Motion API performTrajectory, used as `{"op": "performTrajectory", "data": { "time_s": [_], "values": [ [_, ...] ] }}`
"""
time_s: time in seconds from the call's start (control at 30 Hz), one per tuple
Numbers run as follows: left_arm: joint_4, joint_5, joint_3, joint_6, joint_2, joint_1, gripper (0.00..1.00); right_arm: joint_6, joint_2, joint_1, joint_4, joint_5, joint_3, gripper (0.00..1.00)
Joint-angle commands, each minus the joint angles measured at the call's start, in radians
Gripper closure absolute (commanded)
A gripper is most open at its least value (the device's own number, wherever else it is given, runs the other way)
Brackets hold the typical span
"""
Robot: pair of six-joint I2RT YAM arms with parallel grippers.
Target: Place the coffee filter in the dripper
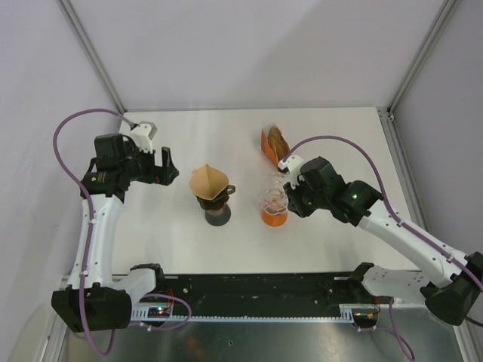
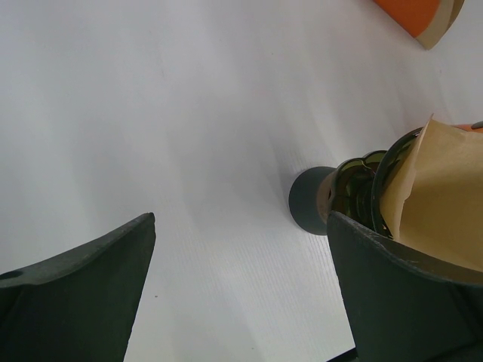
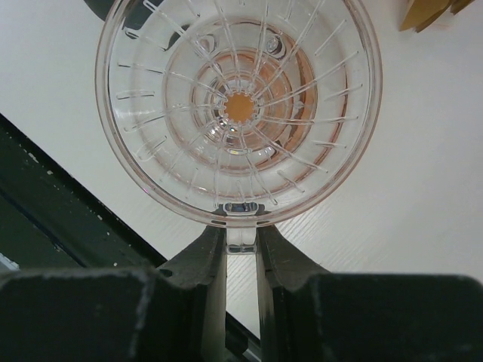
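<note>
Centre of the top view: paper coffee filter (image 1: 207, 179), a tan cone, seated point-down in a dark green dripper (image 1: 217, 199) on a dark round base (image 1: 219, 219). Rises well above the dripper's rim.

Just left of it: left gripper (image 1: 169, 166), fingers spread wide, nothing between them, apart from dripper and filter. In the left wrist view, same filter (image 2: 445, 188) and green dripper (image 2: 377, 185) at right edge, partly behind the right-hand finger (image 2: 400, 302).

Right of centre: right gripper (image 1: 285, 197), fingers drawn close, pinching the small rim tab of a clear ribbed dripper (image 1: 272, 200). Sits over an orange cup (image 1: 273, 218); contact between the two not clear. No filter inside in the right wrist view (image 3: 238, 105).

Above that, on the white table (image 1: 189, 136): orange-and-tan packet (image 1: 273, 143).
</note>
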Motion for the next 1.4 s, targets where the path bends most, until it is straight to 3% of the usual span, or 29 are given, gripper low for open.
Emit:
{"op": "performTrajectory", "data": {
  "time_s": [0.0,0.43,0.77,0.9,1.0,1.13,1.37],
  "values": [
    [0.011,0.008,0.012,0.015,-0.024,0.008,0.00,-0.019,0.027,0.006,-0.009,0.030,0.063,1.00],
    [0.012,0.007,0.015,0.017,-0.018,0.009,0.00,-0.056,0.084,0.017,-0.073,0.098,0.140,1.00],
    [0.012,0.009,0.015,0.018,-0.015,0.009,0.00,-0.065,0.115,0.019,-0.083,0.053,0.142,0.99],
    [0.011,0.009,0.014,0.019,-0.018,0.008,0.00,-0.068,0.117,0.020,-0.080,0.052,0.142,0.86],
    [0.012,0.009,0.013,0.019,-0.019,0.008,0.00,-0.069,0.113,0.020,-0.083,0.054,0.142,0.67],
    [0.012,0.008,0.013,0.019,-0.018,0.009,0.00,-0.073,0.084,0.019,-0.078,0.051,0.142,0.50],
    [0.012,0.009,0.013,0.020,-0.019,0.009,0.01,-0.087,0.021,0.016,-0.071,-0.002,0.170,0.38]
  ]
}}
